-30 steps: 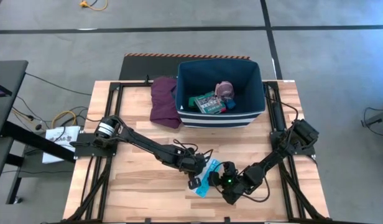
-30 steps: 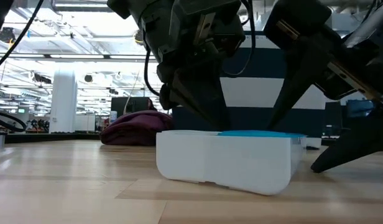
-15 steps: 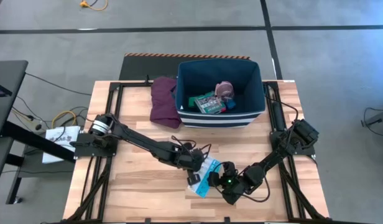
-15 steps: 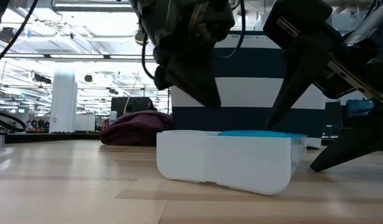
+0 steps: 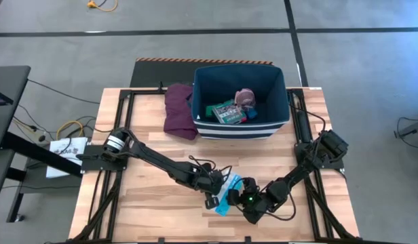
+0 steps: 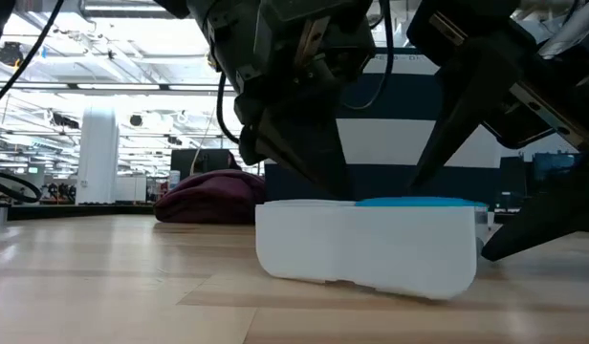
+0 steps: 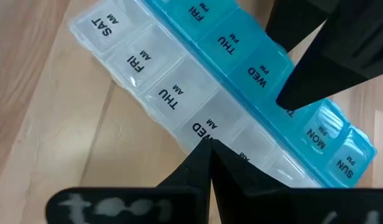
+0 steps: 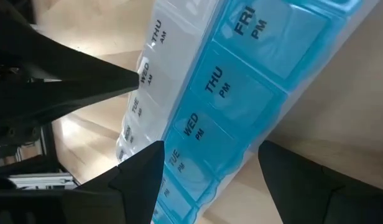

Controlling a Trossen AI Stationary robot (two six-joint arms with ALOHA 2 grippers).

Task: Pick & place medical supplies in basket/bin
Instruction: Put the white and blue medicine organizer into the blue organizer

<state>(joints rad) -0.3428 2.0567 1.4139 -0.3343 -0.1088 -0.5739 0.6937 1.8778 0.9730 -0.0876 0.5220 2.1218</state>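
Note:
The blue-white pill strip lies flat on the wood table near its near edge, one row white, one blue. My left gripper is shut and comes down on the white row. My right gripper is open, its fingers spread across the strip's blue row. The navy bin stands at the far side and holds the green-red box and the pink roll. My left gripper's shut fingertips rest on the top of the white row at the WED/TUE AM cells, coming from above at a slant; the strip stays flat on the table. My right gripper stands astride the strip, across it, from above. One finger meets the blue row's top near TUE PM; the other finger is beside the blue edge.
A maroon folded cloth lies left of the bin, also seen behind the strip. The bin's striped wall rises behind both grippers. Bare wood stretches left of the strip.
My left gripper rose off the strip, then came back down onto the white row. The strip has slid a little toward the table's right, still flat on the wood. My right gripper has stayed over the blue row.

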